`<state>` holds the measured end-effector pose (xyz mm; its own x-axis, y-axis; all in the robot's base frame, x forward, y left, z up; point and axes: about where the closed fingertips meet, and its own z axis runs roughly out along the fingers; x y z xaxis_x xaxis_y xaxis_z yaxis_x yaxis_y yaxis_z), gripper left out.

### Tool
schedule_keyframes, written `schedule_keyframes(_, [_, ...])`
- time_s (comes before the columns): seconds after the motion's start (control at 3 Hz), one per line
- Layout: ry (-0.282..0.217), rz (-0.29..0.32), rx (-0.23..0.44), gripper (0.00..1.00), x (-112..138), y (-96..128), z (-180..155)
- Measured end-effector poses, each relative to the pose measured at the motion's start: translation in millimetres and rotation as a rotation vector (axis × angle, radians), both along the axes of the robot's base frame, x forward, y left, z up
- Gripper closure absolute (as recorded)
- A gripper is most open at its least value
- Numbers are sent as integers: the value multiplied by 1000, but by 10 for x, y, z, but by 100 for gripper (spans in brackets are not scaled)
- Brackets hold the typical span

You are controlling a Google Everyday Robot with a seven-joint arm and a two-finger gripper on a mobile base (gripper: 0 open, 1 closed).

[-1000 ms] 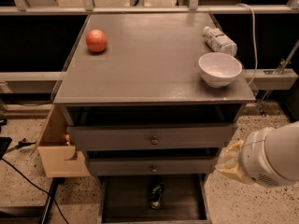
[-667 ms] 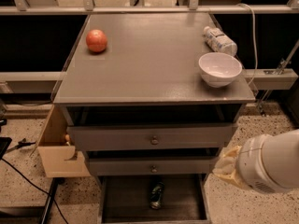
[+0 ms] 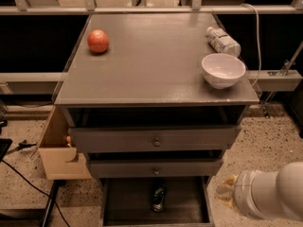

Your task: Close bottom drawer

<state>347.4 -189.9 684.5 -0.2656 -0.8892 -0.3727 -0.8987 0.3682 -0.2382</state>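
Observation:
The bottom drawer (image 3: 128, 203) of the grey cabinet is pulled out towards me. Its dark grey inside shows, and its front panel is cut off by the lower frame edge. A dark can (image 3: 158, 197) lies inside it. The mid drawer (image 3: 154, 168) and top drawer (image 3: 154, 140) above it each stand slightly out, each with a small round knob. My gripper (image 3: 227, 191) is at the lower right, just right of the bottom drawer's side, on the end of the white arm (image 3: 270, 195). Only its yellowish end shows.
On the cabinet top (image 3: 151, 65) sit a red-orange fruit (image 3: 98, 41), a white bowl (image 3: 223, 70) near the right edge and a lying plastic bottle (image 3: 222, 40). An open cardboard box (image 3: 59, 150) stands against the cabinet's left side. Cables (image 3: 23, 174) lie on the floor at left.
My arm and gripper have dropped lower along the cabinet's right side, from mid-drawer height to bottom-drawer height. The drawers have not moved.

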Motion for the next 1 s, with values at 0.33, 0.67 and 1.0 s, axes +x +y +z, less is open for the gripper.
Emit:
schedule_keyframes(0.33, [24, 4, -10, 100, 33, -251, -818])
schedule_keyframes(0.67, [76, -25, -18, 100, 15, -464, -1341])
schedule_keyframes(1.0, [171, -59, -34, 100, -150, -638, -1859])
